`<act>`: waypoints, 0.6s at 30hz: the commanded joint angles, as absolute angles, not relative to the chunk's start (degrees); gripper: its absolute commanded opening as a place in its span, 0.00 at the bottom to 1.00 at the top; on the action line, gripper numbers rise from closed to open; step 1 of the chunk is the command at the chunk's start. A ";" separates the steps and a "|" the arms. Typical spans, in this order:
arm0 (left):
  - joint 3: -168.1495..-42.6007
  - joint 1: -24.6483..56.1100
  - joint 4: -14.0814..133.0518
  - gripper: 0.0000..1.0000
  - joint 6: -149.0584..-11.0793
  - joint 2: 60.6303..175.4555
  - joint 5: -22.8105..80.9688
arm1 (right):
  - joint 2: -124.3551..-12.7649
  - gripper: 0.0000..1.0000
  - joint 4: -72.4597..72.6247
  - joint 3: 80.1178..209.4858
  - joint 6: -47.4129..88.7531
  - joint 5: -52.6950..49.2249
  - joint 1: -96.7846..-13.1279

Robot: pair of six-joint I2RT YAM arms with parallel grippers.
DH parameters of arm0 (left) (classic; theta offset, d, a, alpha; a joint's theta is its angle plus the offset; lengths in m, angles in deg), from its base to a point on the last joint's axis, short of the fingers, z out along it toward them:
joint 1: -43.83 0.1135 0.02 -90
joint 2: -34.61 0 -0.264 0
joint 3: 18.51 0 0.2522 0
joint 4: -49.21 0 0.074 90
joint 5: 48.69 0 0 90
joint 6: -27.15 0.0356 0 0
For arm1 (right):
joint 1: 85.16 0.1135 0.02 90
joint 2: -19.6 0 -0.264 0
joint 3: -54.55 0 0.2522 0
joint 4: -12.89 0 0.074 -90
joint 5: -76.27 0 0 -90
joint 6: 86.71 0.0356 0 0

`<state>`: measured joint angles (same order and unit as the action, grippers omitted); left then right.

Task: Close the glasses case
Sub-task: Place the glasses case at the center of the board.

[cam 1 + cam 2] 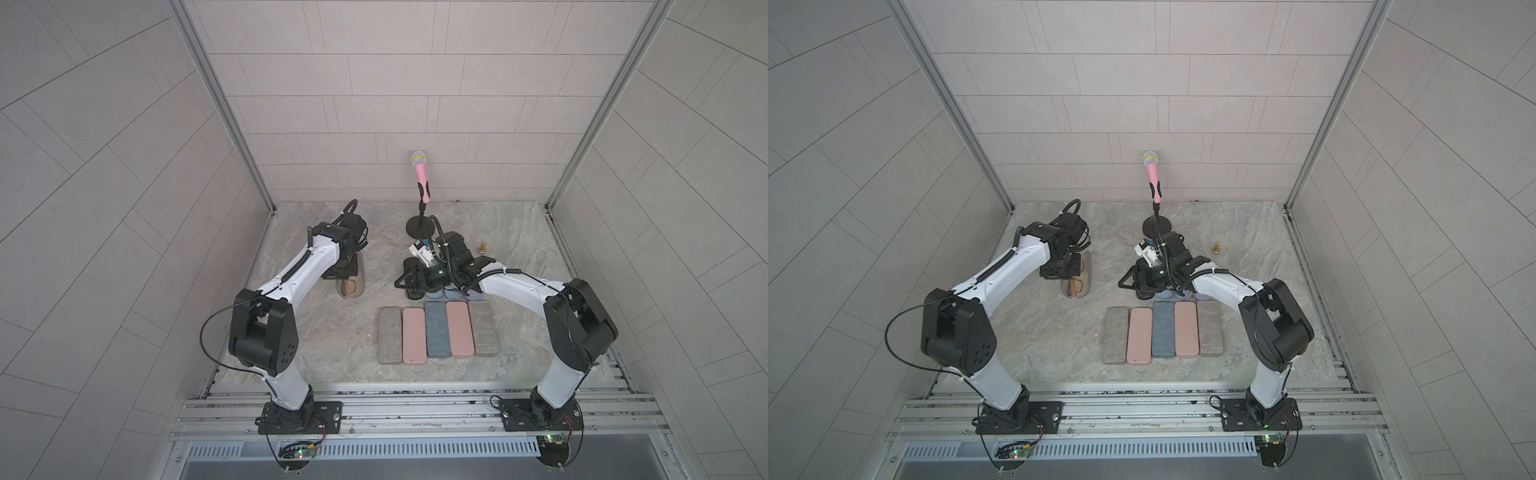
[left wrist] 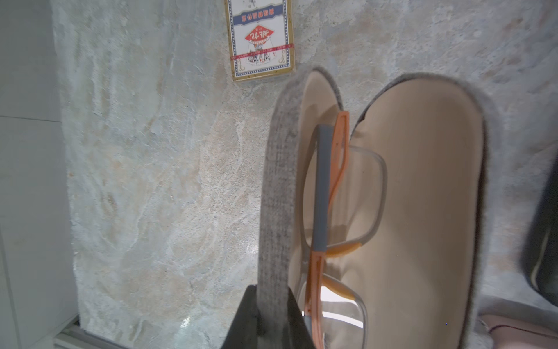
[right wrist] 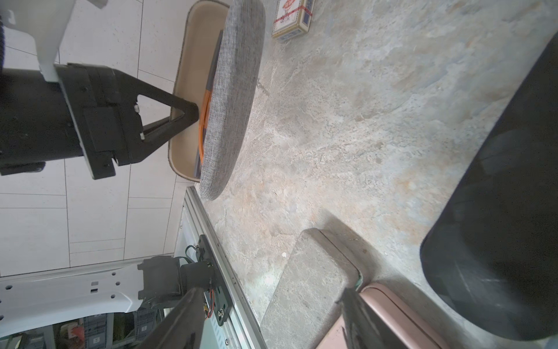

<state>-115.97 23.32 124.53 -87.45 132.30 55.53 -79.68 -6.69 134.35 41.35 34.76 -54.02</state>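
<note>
Left of centre — left end effector [image 2: 271, 320] points down, seemingly pinching glasses case [image 2: 422, 187] wall | right end effector [image 3: 268, 302] level, wide.

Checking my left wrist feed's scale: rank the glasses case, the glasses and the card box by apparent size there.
1. glasses case, largest.
2. glasses, lying inside it.
3. card box, smallest, though cropped and farther from the camera.

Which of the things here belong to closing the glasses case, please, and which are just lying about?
Belongs to the job: glasses case, open; glasses inside it; left hand pinching one half's edge.

Just lying about: pink microphone on its stand; card box; row of five flat oblong pieces; small brass piece.
</note>
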 commanded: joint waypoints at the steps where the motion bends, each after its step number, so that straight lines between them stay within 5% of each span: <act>1: -118.40 20.35 129.77 0.00 -88.09 134.50 66.50 | -76.66 0.74 -7.99 133.24 39.59 33.56 -53.84; 18: -119.75 12.76 134.68 0.00 -96.25 143.41 80.34 | -74.03 0.73 -8.05 130.40 39.52 33.16 -54.47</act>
<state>-117.52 13.77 130.87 -93.04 144.13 74.91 -76.14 -7.81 130.90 40.39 33.42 -54.22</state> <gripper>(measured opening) 0.134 0.736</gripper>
